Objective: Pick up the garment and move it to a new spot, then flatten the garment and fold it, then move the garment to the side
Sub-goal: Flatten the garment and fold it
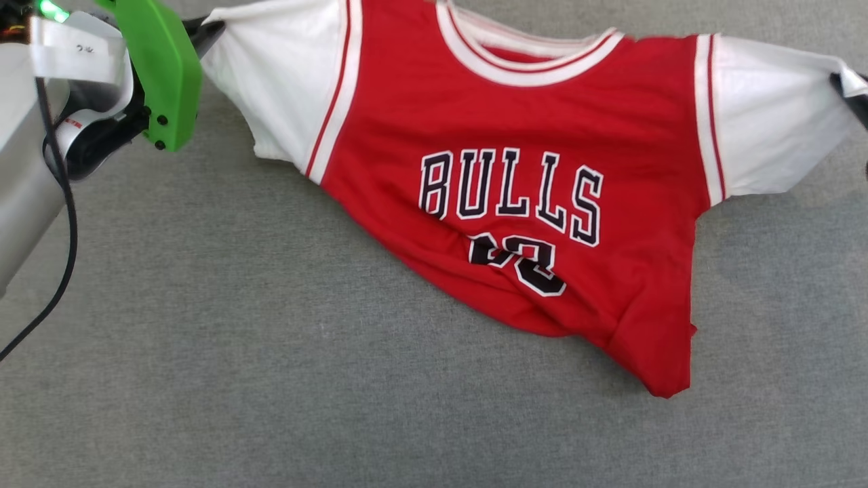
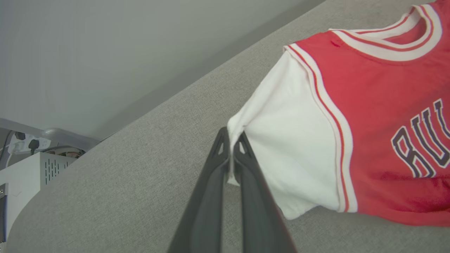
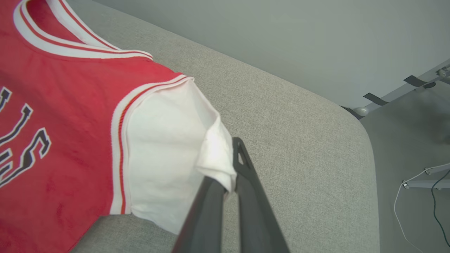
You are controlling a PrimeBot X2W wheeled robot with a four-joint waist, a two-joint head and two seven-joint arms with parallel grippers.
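The shirt's (image 1: pixel 515 135) collar (image 1: pixel 529 68) ran off the head view's edge at 12 o'clock, and its crumpled number (image 1: pixel 519 261) was half lost in a fold. The right pincer (image 1: pixel 853 91) was cut off at 2 o'clock. The left wrist view clipped the lettering (image 2: pixel 418 144) at 3 o'clock. In the right wrist view the white sleeve (image 3: pixel 165 154) hid one fingertip.

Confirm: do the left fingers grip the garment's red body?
No, the left fingers pinch the edge of the garment's white sleeve.
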